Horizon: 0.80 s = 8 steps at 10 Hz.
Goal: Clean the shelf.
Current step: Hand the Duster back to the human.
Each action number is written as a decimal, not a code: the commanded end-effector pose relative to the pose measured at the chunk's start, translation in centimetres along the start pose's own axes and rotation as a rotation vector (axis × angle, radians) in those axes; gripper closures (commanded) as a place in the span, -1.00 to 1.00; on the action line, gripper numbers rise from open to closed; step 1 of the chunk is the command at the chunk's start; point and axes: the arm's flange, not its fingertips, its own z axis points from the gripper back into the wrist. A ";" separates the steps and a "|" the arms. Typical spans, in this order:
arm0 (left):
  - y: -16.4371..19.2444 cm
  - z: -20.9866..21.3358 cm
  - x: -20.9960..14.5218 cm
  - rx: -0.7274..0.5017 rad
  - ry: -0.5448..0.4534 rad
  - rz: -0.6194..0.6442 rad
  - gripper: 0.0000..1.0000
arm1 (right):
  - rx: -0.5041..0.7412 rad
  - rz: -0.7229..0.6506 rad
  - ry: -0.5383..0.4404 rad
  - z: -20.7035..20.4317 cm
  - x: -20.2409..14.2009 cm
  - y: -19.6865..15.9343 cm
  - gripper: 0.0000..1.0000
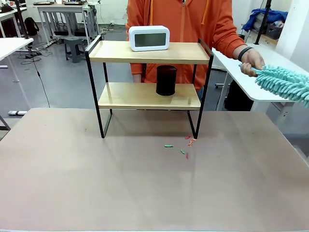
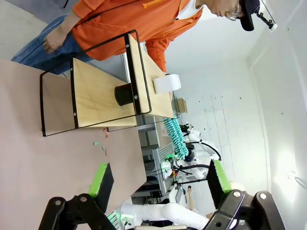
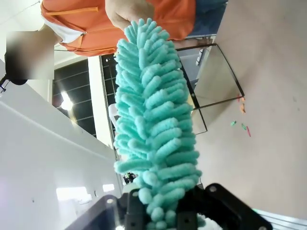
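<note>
We see the shelf (image 1: 147,53), two pale wooden boards in a thin black frame, standing at the table's (image 1: 96,183) far middle, well apart from both grippers. Our left gripper (image 2: 158,179) hangs wide open. Our right gripper (image 3: 160,211) is clamped on a fluffy teal chenille duster (image 3: 153,120), which a person's hand (image 1: 252,62) also holds.

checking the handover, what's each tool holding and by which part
Right tool: shut on the teal duster at its fluffy end; the person's hand grips the other end. Left tool: open, empty.
</note>
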 end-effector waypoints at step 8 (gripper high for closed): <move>1.5 -5.1 -2.7 -0.018 0.251 0.041 -1.00 | 0.011 0.102 0.198 -5.7 -2.0 2.5 -1.00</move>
